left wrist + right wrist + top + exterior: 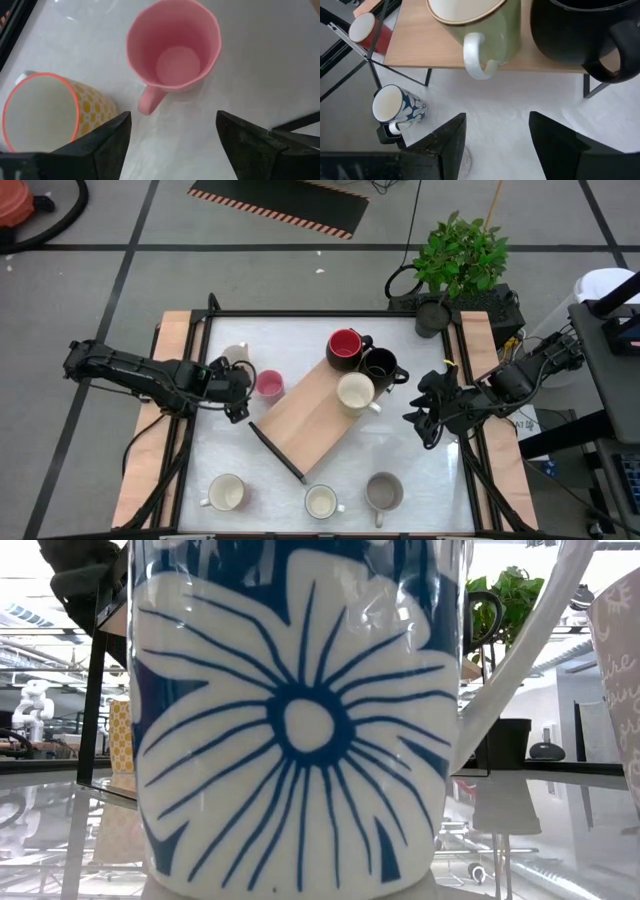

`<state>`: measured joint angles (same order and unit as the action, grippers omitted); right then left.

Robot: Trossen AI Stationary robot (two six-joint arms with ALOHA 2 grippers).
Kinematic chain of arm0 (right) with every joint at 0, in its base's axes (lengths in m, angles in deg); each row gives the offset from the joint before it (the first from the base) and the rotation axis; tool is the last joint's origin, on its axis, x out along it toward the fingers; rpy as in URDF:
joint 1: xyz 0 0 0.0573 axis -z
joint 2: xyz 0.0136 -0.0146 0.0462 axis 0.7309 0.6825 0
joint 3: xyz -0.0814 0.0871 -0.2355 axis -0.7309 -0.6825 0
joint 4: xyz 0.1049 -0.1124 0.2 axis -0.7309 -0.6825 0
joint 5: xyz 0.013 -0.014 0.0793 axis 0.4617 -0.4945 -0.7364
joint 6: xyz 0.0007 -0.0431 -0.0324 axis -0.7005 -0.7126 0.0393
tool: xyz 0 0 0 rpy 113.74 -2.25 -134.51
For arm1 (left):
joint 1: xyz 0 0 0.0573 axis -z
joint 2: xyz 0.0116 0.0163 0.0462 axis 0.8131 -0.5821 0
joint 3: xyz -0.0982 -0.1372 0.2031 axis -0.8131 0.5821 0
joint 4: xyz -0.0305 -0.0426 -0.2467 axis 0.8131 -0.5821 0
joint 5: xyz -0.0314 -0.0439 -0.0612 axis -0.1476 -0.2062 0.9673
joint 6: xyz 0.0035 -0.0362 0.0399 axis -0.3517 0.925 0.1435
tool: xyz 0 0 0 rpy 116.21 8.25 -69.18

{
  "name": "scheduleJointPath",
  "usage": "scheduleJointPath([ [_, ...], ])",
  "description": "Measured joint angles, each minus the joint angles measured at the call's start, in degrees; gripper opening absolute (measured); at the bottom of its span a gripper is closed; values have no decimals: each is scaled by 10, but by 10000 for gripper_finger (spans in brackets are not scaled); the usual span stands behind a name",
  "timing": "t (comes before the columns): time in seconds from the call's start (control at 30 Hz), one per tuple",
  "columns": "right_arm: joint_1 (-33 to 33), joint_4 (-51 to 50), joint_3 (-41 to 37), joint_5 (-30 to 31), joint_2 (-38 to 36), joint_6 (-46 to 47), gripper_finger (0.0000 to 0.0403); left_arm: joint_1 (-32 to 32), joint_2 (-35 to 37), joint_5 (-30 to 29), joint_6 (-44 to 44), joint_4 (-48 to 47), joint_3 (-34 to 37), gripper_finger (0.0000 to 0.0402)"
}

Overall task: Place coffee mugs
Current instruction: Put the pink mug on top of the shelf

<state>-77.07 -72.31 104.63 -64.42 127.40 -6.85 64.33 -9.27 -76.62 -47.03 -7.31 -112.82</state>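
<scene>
Looking down from overhead, we see the left pincer (243, 392) at the table's left side with the pink mug (269, 383) just ahead of its tips, and the wrist camera on that arm adds what the top view cannot: its two dark fingers (107, 142) stand wide apart and bare, the pink mug (173, 47) upright between and beyond them, handle turned toward the pincer and not touched. Just beside that pincer the same close view shows a cream mug with yellow dots and an orange rim (47, 112), which from above is only a pale shape (236, 355) half hidden by the arm. The right pincer (428, 422) waits at the table's right edge, its fingers (442, 142) also apart and holding nothing. Ahead of it, on the wooden board (318, 412), stand a green mug (356, 393), a black mug (382, 366) and a red-and-dark mug (346, 350); its wrist view reveals the board is raised on thin black legs. From above, three more mugs line the near edge: white (226, 493), white (321, 502) and grey (384, 491). The table-level view shows the blue-and-white flower pattern of a mug (300, 720) that fills the picture there.
</scene>
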Motion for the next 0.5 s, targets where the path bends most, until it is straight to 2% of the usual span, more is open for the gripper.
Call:
scheduleJointPath([
  [0.23,0,0,0,1,0,-6,203,0,0,0,-10,4,4,296],
  [0.5,0,-4,0,1,0,-7,203,-2,0,7,-39,46,54,296],
])
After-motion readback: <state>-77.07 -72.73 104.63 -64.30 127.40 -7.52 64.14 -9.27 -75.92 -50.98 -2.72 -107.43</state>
